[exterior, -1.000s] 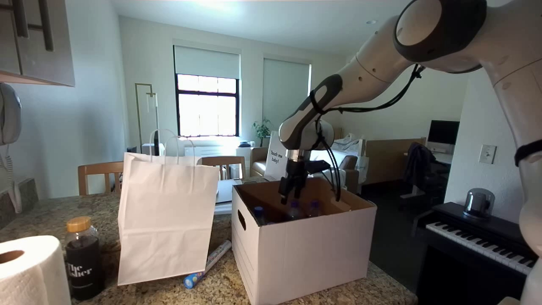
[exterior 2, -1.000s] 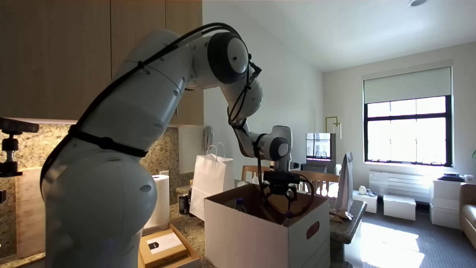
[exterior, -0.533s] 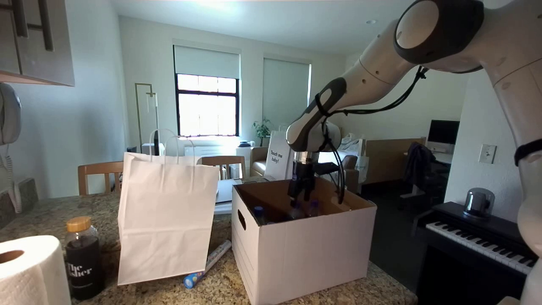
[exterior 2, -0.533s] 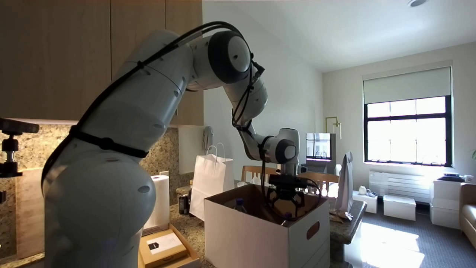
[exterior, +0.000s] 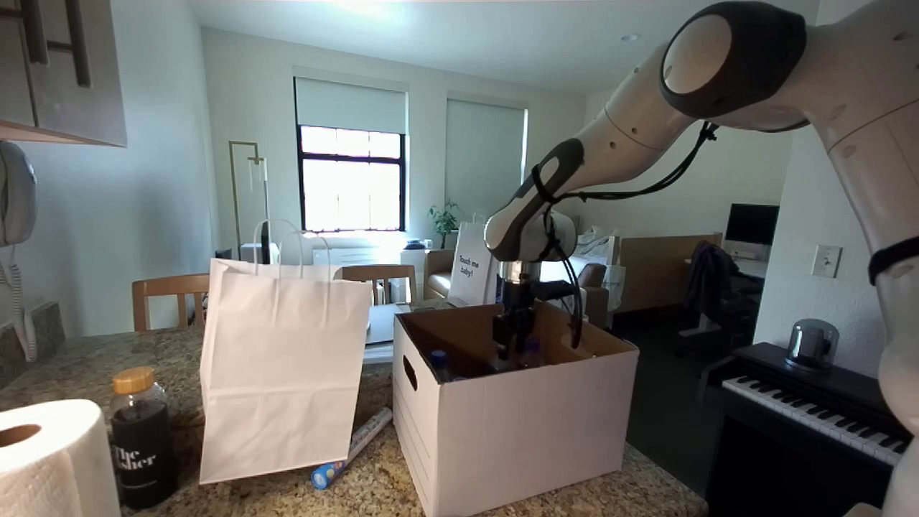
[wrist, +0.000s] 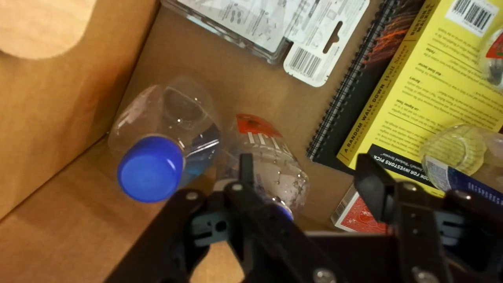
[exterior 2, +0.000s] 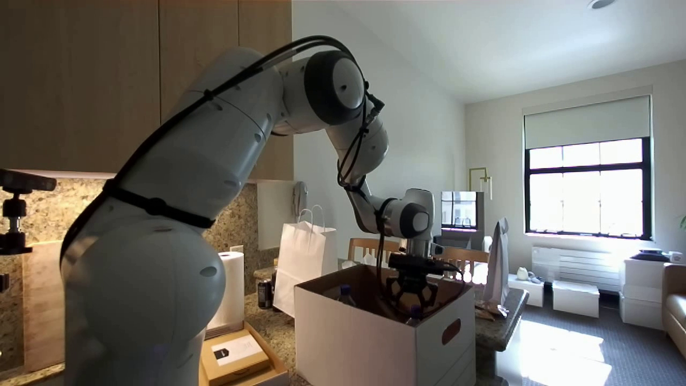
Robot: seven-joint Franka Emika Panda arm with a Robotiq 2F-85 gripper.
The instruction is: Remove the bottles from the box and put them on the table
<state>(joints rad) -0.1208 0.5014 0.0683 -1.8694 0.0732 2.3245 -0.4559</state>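
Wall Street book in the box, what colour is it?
Mostly yellow, with dark print; the book shows best in the wrist view.

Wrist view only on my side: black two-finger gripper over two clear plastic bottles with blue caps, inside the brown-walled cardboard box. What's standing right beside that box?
Observer: In both exterior views, a tall white paper bag stands beside the large white cardboard box.

Operator: Noted. Any cables near the black two-finger gripper? My view shows none.

Observer: Yes. In both exterior views, slim black cables hang beside it at the box's opening.
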